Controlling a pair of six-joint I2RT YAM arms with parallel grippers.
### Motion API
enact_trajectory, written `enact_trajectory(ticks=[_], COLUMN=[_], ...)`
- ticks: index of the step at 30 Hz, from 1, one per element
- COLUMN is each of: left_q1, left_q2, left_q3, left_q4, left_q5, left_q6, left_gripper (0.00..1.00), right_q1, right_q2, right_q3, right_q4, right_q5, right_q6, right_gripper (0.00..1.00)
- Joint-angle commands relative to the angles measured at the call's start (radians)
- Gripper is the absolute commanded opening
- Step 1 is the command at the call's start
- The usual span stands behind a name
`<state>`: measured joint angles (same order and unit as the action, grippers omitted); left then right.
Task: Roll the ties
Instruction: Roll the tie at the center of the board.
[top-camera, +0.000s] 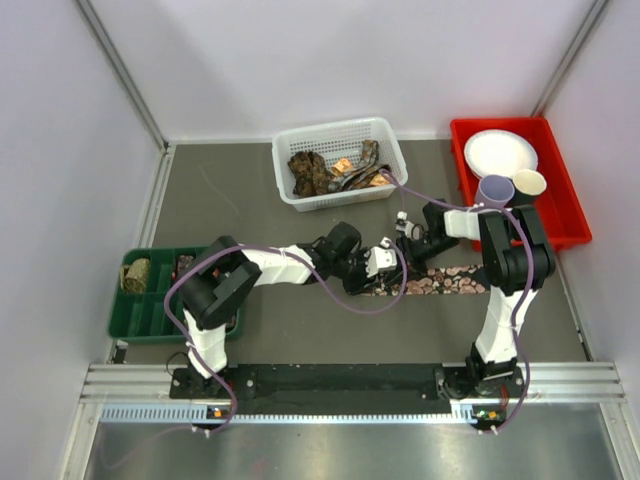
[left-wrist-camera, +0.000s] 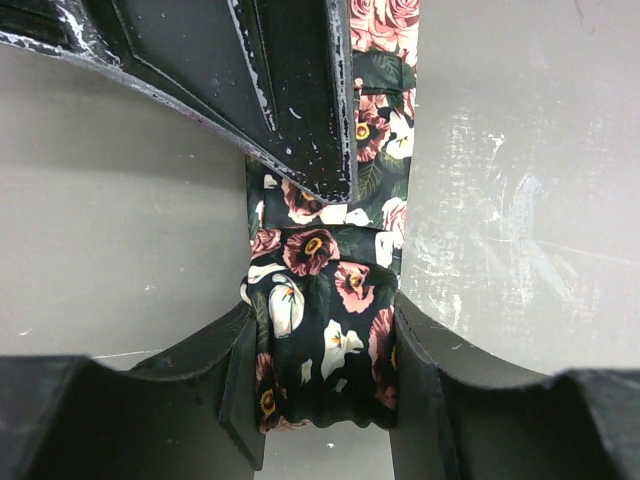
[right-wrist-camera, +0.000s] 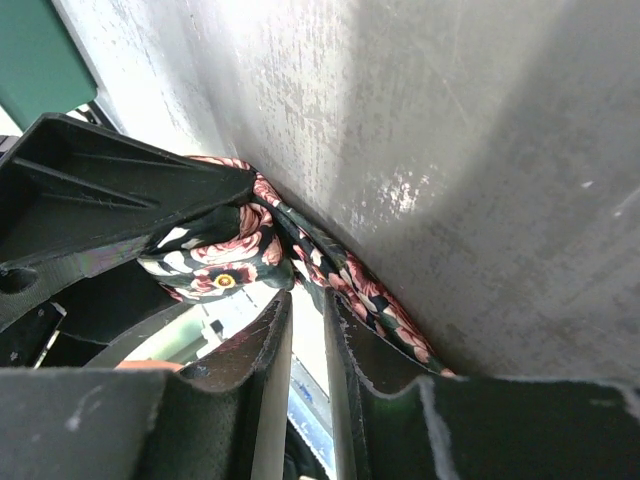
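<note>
A dark tie (top-camera: 450, 280) with pink and white flowers lies flat on the grey table, running right from the two grippers at the middle. My left gripper (top-camera: 385, 262) is shut on its rolled end. In the left wrist view that coil (left-wrist-camera: 320, 290) fills the gap of the left gripper (left-wrist-camera: 322, 330) from finger to finger. My right gripper (top-camera: 403, 238) reaches in from the far side. In the right wrist view the right gripper (right-wrist-camera: 305, 295) has its jaws nearly together, and the tie's fabric (right-wrist-camera: 225, 250) meets their tips.
A white mesh basket (top-camera: 335, 130) at the back holds more loose ties (top-camera: 315, 172). A green bin (top-camera: 150, 320) at the left has a small coil (top-camera: 136, 275) in it. A red bin (top-camera: 500, 125) at the right carries plates (top-camera: 500, 152) and a purple cup (top-camera: 495, 190).
</note>
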<state>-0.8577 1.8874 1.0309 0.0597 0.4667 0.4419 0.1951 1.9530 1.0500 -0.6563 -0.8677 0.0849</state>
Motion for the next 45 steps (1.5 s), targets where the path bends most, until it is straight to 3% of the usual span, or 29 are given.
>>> enact_trajectory(ticks=[1,5,11,28,33,36,37,40,42,45], left_q1=[0.000,-0.004,-0.006,-0.014,-0.017,-0.017,-0.017,-0.017,-0.009,0.031], left_q2=[0.078,0.108,0.096,0.092,0.091,0.095,0.095,0.098,0.093,0.052], left_q3=[-0.038,-0.008,-0.020,-0.025,-0.026,-0.025,-0.023,-0.023,-0.032,-0.097], left_q4=[-0.218,-0.239,-0.233,-0.233,-0.235,-0.235,-0.235,-0.235,-0.210,-0.071], left_q5=[-0.014,-0.028,-0.023,-0.022,-0.023,-0.025,-0.025,-0.023,-0.013,0.085], left_q6=[-0.043,-0.048,-0.043,-0.034,-0.032,-0.032,-0.032,-0.026,-0.032,-0.034], left_gripper=[0.00,0.00,0.00,0.00,0.00,0.00,0.02,0.18,0.39,0.58], right_q1=[-0.002,-0.010,-0.013,0.079,0.099,0.104,0.104,0.104,0.099,0.083], right_q2=[0.024,-0.041,-0.120,-0.036,-0.002,0.000,0.000,-0.008,-0.008,0.009], right_q3=[-0.002,0.004,0.013,0.013,0.022,0.024,0.025,0.015,-0.001,-0.007], right_q4=[-0.016,-0.005,0.030,0.118,0.098,0.072,0.064,0.044,0.044,0.035], right_q5=[0.205,0.008,-0.157,-0.127,-0.083,-0.031,0.005,0.074,0.111,0.166], right_q6=[-0.080,-0.116,-0.093,0.010,-0.016,-0.037,-0.040,-0.056,-0.047,-0.039], right_gripper=[0.21,0.26,0.36,0.40,0.32,0.10,0.00,0.00,0.00,0.00])
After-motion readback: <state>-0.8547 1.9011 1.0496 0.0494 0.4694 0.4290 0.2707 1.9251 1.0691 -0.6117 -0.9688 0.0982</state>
